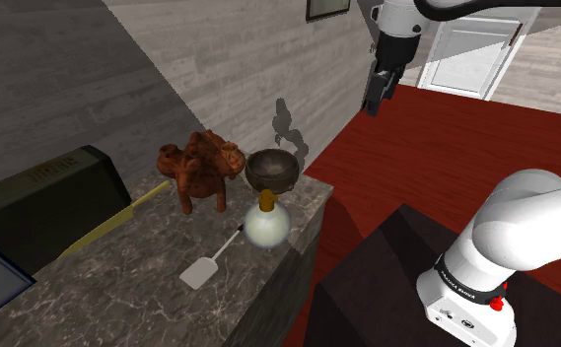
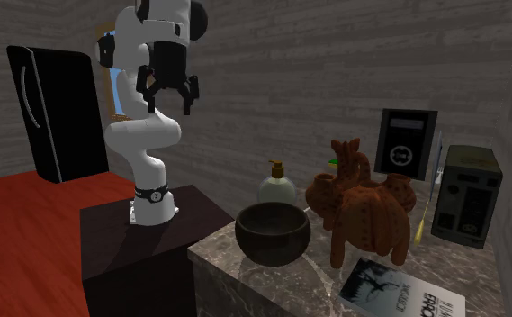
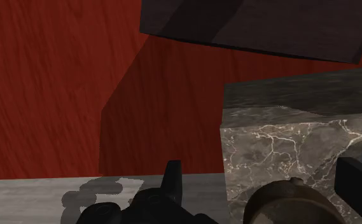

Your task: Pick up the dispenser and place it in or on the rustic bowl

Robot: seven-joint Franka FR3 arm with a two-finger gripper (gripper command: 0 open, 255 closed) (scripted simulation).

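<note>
Presently my black two-fingered pincer [image 2: 167,101] hangs open and empty, high over the red wooden floor [image 1: 416,177]. Well below it, on the dark marble table [image 1: 110,296], the pale round dispenser with an amber pump [image 1: 266,225] stands just beside the dark rustic bowl [image 1: 272,170]. I judge the approach is in hand; next I must descend onto the dispenser.

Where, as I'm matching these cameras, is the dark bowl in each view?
Shoulder view: dark bowl mid-picture, behind the round dispenser, far end of the marble counter.
Second exterior view: the bowl lower middle, at the counter's near corner.
Wrist view: the bowl on the counter's end, beside the grey wall.
Shared landmark: that marble counter.
</note>
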